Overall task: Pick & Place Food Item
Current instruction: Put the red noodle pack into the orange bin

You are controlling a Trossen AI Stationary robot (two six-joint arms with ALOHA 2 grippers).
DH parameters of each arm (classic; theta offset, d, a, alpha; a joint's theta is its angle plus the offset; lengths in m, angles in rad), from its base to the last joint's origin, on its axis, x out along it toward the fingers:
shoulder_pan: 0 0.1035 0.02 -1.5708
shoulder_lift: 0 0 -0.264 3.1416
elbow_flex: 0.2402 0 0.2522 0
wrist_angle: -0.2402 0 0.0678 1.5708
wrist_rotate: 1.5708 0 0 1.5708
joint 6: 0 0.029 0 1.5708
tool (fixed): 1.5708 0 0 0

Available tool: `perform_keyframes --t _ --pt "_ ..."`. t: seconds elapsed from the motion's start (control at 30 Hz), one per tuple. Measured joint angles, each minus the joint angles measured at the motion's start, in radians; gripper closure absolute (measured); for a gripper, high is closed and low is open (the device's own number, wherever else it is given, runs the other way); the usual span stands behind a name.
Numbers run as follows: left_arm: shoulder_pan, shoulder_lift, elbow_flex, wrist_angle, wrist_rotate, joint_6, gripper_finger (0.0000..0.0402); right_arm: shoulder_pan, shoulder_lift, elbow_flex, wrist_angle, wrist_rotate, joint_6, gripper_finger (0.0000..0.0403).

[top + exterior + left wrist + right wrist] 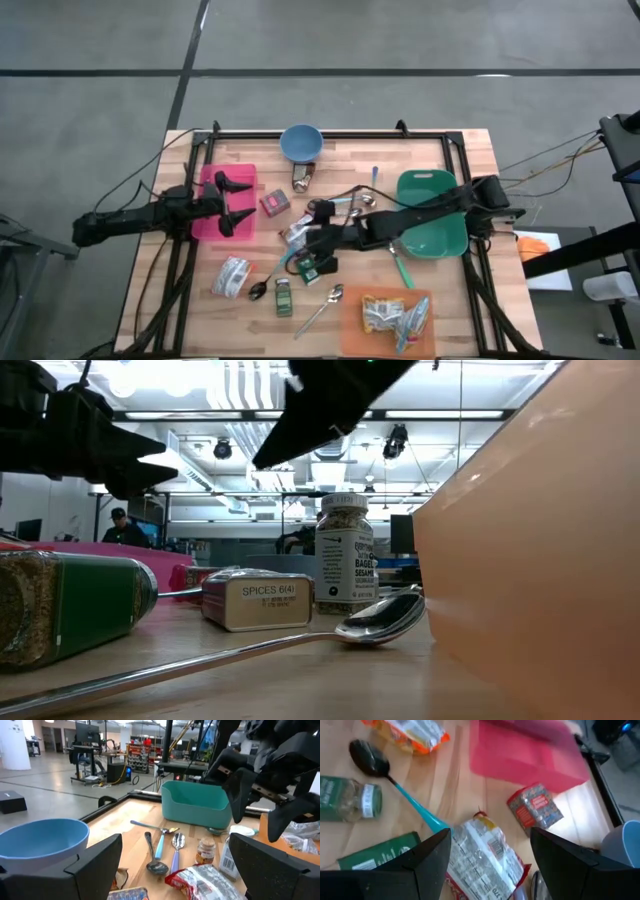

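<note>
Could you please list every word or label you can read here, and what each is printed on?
"SPICES 6(4)": sticker on the lying spice tin.
"BAGEL SESAME": label of the upright seasoning jar; its smaller print is unreadable.
Labels on the packets and the green jar are too blurred to read.

The surface (440, 160) is pale wood with visible plank grain and a soft sheen, framed by black metal rails. A polished metal spoon (380, 622) mirrors the ceiling lights, and the low tin (258, 600) beside it looks like brushed metal under a paper label. The seasoning jar (344, 555) is clear glass or plastic with a paper label. The teal bin (196, 803), blue bowl (42, 837) and pink tray (530, 755) look like smooth, matt plastic. The snack packet (482, 857) is crinkled, glossy foil. Both tools' fingers (570, 865) appear as dull, dark plastic.
</note>
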State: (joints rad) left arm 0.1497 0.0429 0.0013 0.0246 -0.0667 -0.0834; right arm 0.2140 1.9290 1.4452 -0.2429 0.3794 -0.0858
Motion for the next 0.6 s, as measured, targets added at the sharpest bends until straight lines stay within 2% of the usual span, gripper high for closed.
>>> perform_keyframes --t 0.2,0.6 --pt "0.000 0.013 0.000 0.000 -0.001 0.000 0.0030 -0.035 0.144 0.187 -0.140 0.003 0.011 0.0133" --pt "0.000 0.025 0.000 0.000 0.000 0.000 0.0030 -0.078 0.352 0.399 -0.157 0.008 0.041 0.0133"
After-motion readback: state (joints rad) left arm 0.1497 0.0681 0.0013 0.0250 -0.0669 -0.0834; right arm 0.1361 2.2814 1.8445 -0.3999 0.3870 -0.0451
